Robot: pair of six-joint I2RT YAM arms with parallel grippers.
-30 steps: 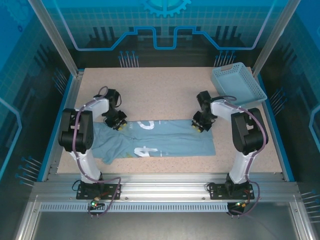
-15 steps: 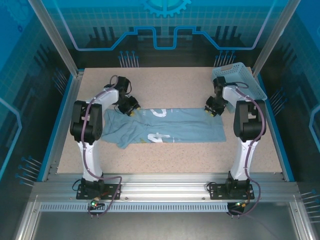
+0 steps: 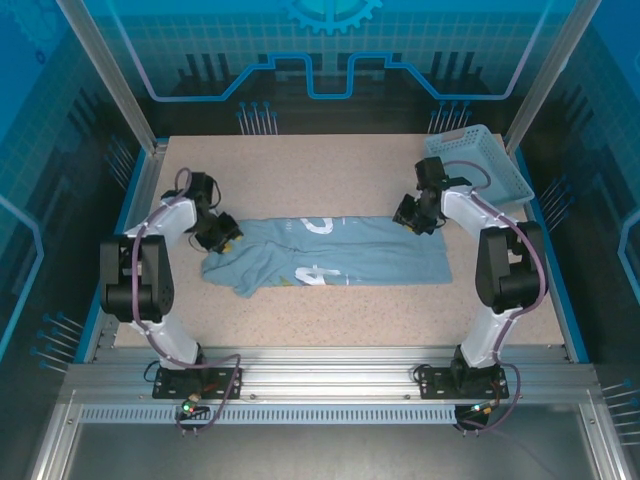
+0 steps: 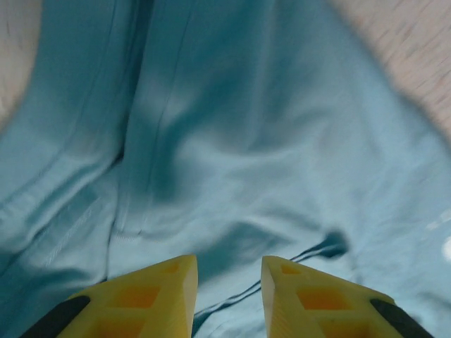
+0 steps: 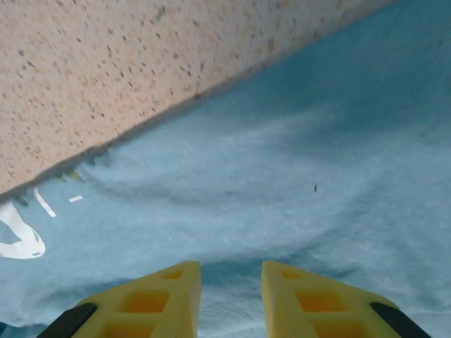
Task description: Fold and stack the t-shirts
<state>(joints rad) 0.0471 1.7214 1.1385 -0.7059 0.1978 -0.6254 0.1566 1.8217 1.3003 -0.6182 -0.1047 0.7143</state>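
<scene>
While the left gripper and right gripper hover narrowly open and empty over the t-shirt mid-frame, folding probably next requires regrasping.

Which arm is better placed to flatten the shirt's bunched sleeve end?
Probably left. The left fingers are over the t-shirt's rumpled sleeve end; the right fingers are over its flat opposite end.

My left arm reaches forward from its base with the elbow swung out to the left. Its forearm angles inward, so the left gripper sits low, yellow fingers parted by a narrow gap. My right arm mirrors that, elbow out to the right, and the right gripper points down with its fingers likewise slightly apart.
</scene>
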